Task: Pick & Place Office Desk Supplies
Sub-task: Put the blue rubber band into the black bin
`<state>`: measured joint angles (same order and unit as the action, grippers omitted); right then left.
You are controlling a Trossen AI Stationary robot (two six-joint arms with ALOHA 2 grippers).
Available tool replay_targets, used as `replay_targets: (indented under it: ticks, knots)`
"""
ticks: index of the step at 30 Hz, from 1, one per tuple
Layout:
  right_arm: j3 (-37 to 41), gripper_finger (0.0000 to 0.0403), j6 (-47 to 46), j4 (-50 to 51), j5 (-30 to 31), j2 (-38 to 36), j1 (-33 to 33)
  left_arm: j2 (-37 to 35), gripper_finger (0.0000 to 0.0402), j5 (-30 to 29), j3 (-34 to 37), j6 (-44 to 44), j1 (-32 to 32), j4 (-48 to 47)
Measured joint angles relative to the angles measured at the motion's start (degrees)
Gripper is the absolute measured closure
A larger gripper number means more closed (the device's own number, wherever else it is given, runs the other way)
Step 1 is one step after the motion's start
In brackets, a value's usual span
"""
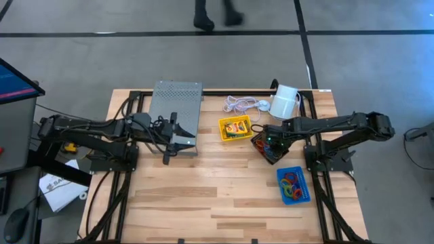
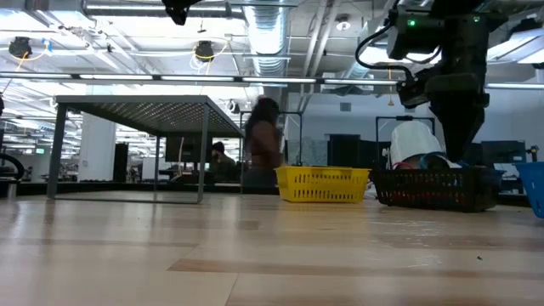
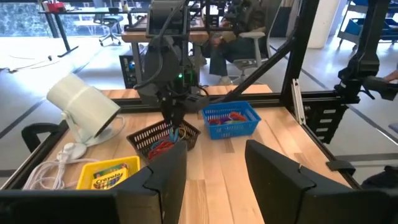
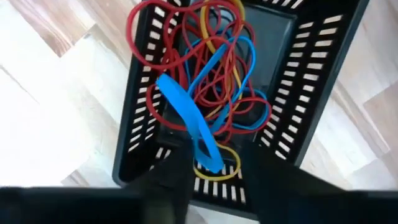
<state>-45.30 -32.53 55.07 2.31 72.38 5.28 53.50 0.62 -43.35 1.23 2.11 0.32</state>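
The right gripper (image 4: 208, 163) hangs fingers-down in the black mesh tray (image 4: 311, 81), part open over a wide blue rubber band (image 4: 186, 115) whose loop trails into the tangle of red, blue and yellow bands (image 4: 217, 68) beneath. Once the band is gripped, a slow, straight lift should shake off snagged neighbours. The left gripper (image 3: 214, 171) waits apart and empty, across the table, beside a grey perforated panel (image 1: 175, 103).
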Motion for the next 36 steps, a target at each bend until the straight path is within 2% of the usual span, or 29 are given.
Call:
replay_targets:
  ticks: [6,10,14,18,22,25,28,32,36]
  knots:
    - [0.00,0.0176,-0.54,0.13,-1.01,0.00,0.00,-1.09,0.0244,0.05,0.00,-0.02,0.00,-2.21]
    - [0.00,0.0150,0.39,1.02,-0.79,0.00,0.78,-1.09,0.0244,0.05,0.00,-0.02,0.00,-3.19]
    - [-0.06,0.0157,0.56,5.32,-0.14,0.50,3.08,-1.07,0.0244,-0.21,0.00,-0.02,0.00,-4.01]
    - [-0.13,0.0171,3.07,-0.11,-8.74,-0.13,3.80,-1.07,0.0243,-0.24,0.00,-0.02,0.00,-4.36]
    - [-0.05,0.0186,3.39,0.94,-6.98,0.06,4.87,-1.07,0.0244,-0.26,0.00,-0.06,0.00,-4.49]
    - [-0.10,0.0195,3.99,-1.03,-9.51,-0.15,5.34,-1.07,0.0244,-0.28,0.00,-0.02,0.00,-4.44]
    - [-0.50,0.0204,2.70,1.63,-5.50,-0.20,5.75,-1.07,0.0243,-0.31,0.00,-0.01,0.00,-4.46]
    - [-0.59,0.0214,4.04,-1.27,-11.43,0.00,5.72,-1.07,0.0243,-0.34,0.00,0.00,0.00,-4.46]
    - [-0.56,0.0223,4.12,-0.26,-11.51,0.02,6.51,-1.07,0.0243,-0.37,0.00,0.00,0.00,-4.47]
